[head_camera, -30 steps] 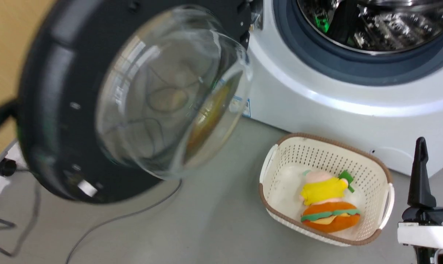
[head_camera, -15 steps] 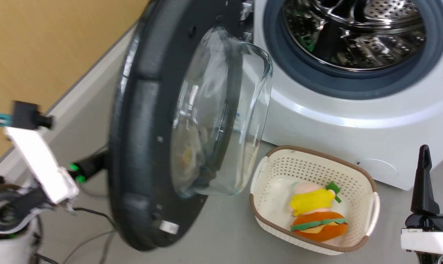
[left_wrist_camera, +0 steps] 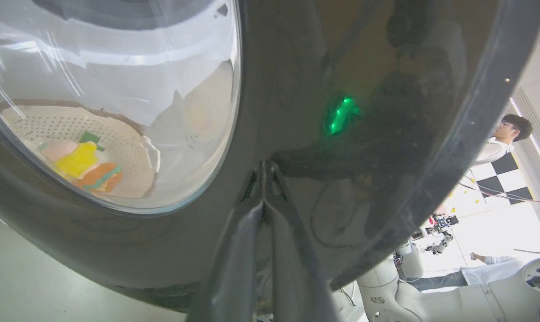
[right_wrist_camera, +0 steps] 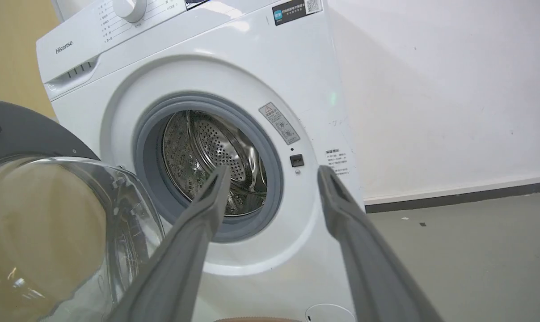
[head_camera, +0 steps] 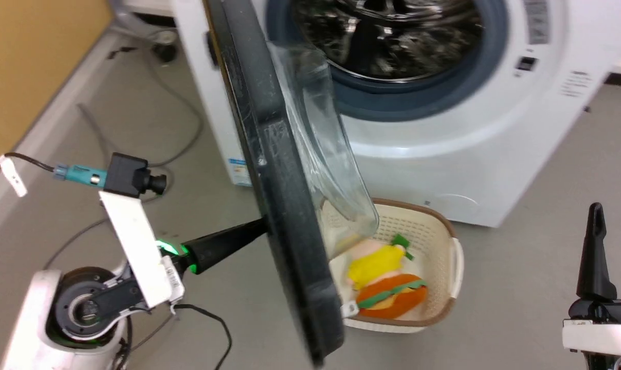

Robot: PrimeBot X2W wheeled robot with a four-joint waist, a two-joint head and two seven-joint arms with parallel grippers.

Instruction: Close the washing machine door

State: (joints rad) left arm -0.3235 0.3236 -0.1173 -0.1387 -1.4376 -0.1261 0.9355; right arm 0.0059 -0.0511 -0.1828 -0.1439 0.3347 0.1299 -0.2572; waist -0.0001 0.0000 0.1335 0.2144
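The left tool has its two dark fingers clenched together on nothing, their tips touching the glossy outer face of the washing machine door just left of the middle of the head view. The door stands half open and is seen edge-on from top centre to bottom centre. Its glass bowl faces the washing machine at upper right. The right tool sits released at lower right, well apart from the door. Half a second ago the door showed more of its inner face and hid most of the left fingers. The right tool has kept its corner.
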